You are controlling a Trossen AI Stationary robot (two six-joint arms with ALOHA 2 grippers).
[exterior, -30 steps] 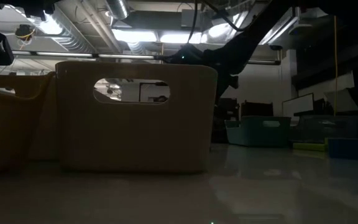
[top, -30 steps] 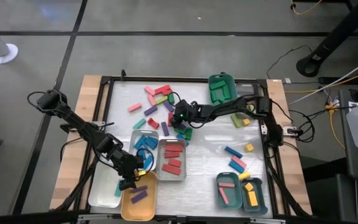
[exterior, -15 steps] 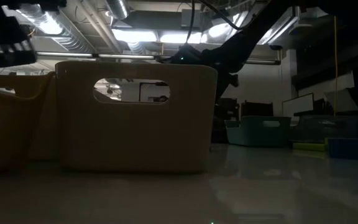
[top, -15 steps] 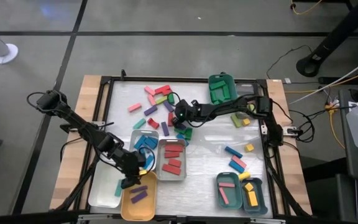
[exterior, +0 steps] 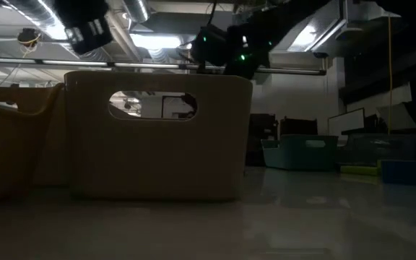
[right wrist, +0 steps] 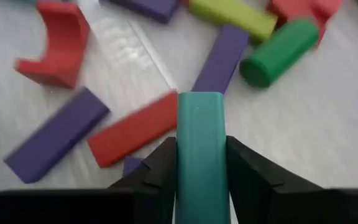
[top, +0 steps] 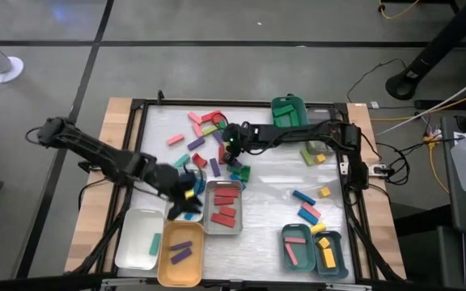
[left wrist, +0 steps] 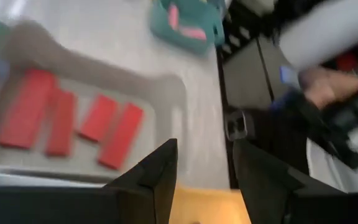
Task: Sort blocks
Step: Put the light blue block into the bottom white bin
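Loose blocks (top: pixel 205 129) in many colours lie flat on the table's far middle. My right gripper (top: pixel 230 145) hangs above the pile's right side, shut on a teal block (right wrist: pixel 199 155); below it lie red (right wrist: pixel 135 127), purple (right wrist: pixel 219 59) and green (right wrist: pixel 278 53) blocks. My left gripper (top: pixel 183 206) hovers open over the grey tray of blue blocks (left wrist: pixel 73 118), at its near part, with nothing between its fingers (left wrist: pixel 160 168). My right gripper pinches the teal block's two long sides (right wrist: pixel 199 186) between its two fingers. The fingers slant down from the table's right side and lie along the block, whose free end (right wrist: pixel 199 102) sticks out past the fingertips. The block is lifted clear of the blocks below.
A grey tray of blue blocks (top: pixel 178 179) stands beside the red one. A white tray (top: pixel 136 246) and an orange tray (top: pixel 179 259) with purple blocks stand at the near left, two teal trays (top: pixel 307 249) at the near right, a green tray (top: pixel 288 113) at the far edge.
My left gripper has risen from over the orange tray and swung toward the far edge, ending above the grey trays. My right gripper has lifted from the pile, gone a little toward the far edge and rolled.
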